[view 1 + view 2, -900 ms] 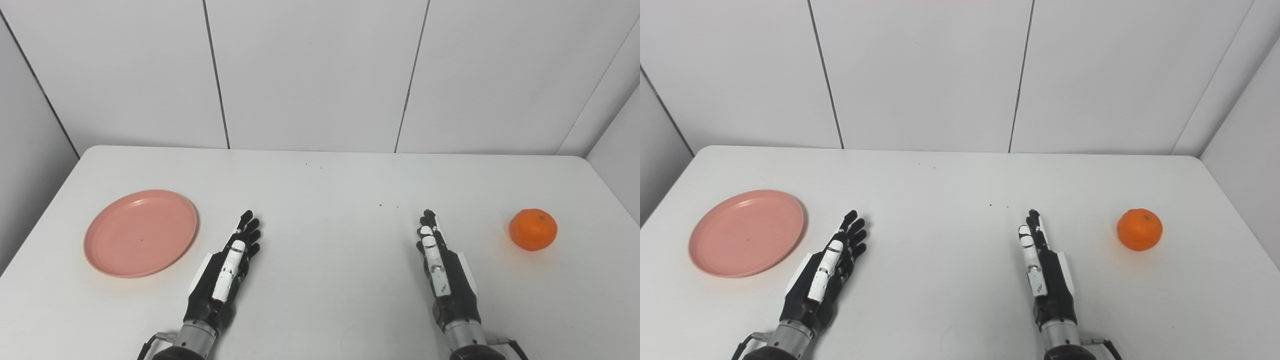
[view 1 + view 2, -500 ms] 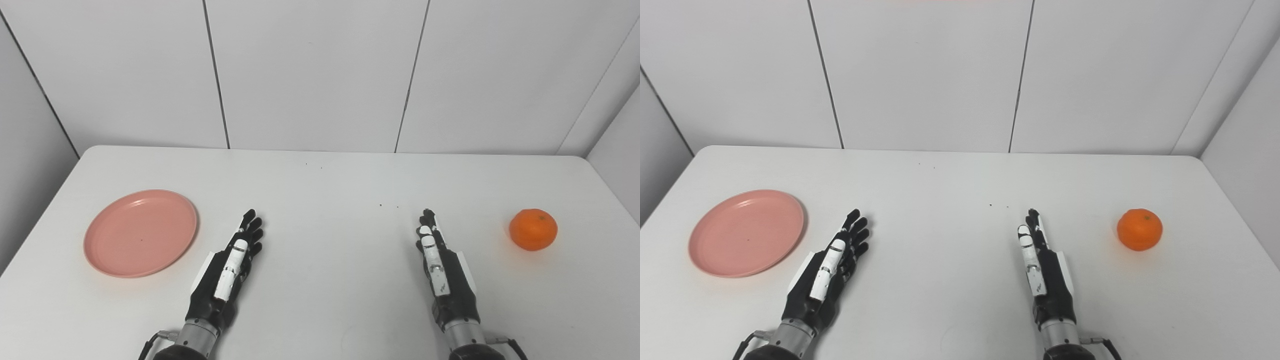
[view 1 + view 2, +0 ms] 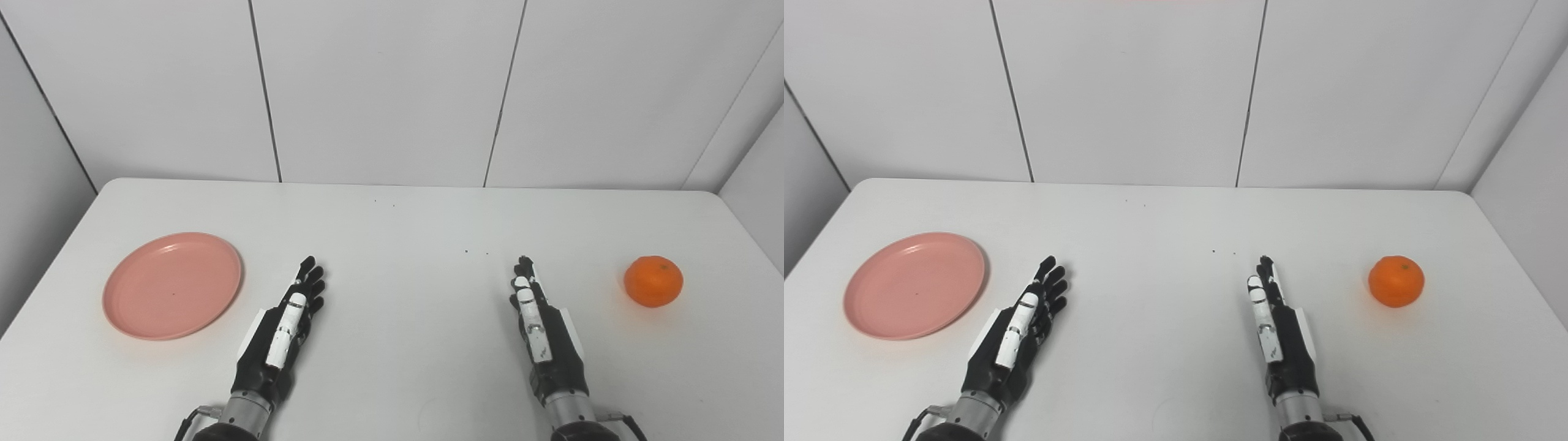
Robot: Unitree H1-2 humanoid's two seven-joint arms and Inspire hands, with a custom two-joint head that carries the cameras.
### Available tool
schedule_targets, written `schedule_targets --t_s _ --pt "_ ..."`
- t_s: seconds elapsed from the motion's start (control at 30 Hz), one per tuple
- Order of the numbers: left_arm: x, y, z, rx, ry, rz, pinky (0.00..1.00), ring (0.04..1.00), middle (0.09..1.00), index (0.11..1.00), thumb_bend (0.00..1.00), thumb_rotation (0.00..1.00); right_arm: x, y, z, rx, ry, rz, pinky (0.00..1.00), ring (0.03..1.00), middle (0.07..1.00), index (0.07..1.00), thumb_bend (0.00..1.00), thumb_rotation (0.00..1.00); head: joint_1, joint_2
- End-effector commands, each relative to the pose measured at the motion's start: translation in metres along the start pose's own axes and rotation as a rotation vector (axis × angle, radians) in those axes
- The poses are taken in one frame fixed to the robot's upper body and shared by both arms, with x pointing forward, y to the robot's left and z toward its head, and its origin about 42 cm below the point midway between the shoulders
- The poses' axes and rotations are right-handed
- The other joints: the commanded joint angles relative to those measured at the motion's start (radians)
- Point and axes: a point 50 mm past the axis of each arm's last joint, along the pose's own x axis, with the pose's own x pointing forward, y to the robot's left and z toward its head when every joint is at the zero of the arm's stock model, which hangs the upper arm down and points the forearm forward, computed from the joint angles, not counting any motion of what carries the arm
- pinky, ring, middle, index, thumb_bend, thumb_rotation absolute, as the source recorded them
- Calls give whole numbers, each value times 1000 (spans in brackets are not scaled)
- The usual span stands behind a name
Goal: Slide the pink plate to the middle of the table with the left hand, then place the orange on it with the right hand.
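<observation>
**Plate on the table's left side, orange on its right**

The plate (image 3: 172,285) and orange (image 3: 653,281) lie well apart on the table (image 3: 398,233). Between them, the left hand (image 3: 283,331) and right hand (image 3: 542,334) hold nothing, fingers straight.

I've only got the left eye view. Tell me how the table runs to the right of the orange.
Observer: In the right eye view, bare table lies between the orange and the table's right edge. That edge shows farther toward the near side than in your view.
Operator: Report what stands beyond that edge.
Observer: A plain grey wall panel. The right eye view shows a wider piece of it than yours does.
</observation>
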Motion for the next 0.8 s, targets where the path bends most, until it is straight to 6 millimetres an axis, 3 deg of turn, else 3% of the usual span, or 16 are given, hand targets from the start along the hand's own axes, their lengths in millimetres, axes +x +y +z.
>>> schedule_targets --t_s 0.0,0.37,0.57,0.77 --pt "4 -5 8 15 -51 3 1000 1000 1000 1000 407 1000 0 -2 4 5 -27 16 1000 999 1000 1000 213 1000 33 -7" --pt "9 -34 -6 26 -52 -13 1000 1000 1000 1000 373 1000 -7 -33 -3 11 -27 63 1000 1000 1000 1000 208 1000 255 -85" --pt "12 -43 -16 7 -44 -9 1000 1000 1000 1000 367 1000 -10 -42 -5 14 -25 92 1000 1000 1000 1000 201 1000 330 -113" --pt "16 -48 -20 -10 -41 -6 1000 998 1000 1000 346 1000 -11 -43 -4 17 -20 93 1000 1000 1000 1000 147 1000 342 -124"
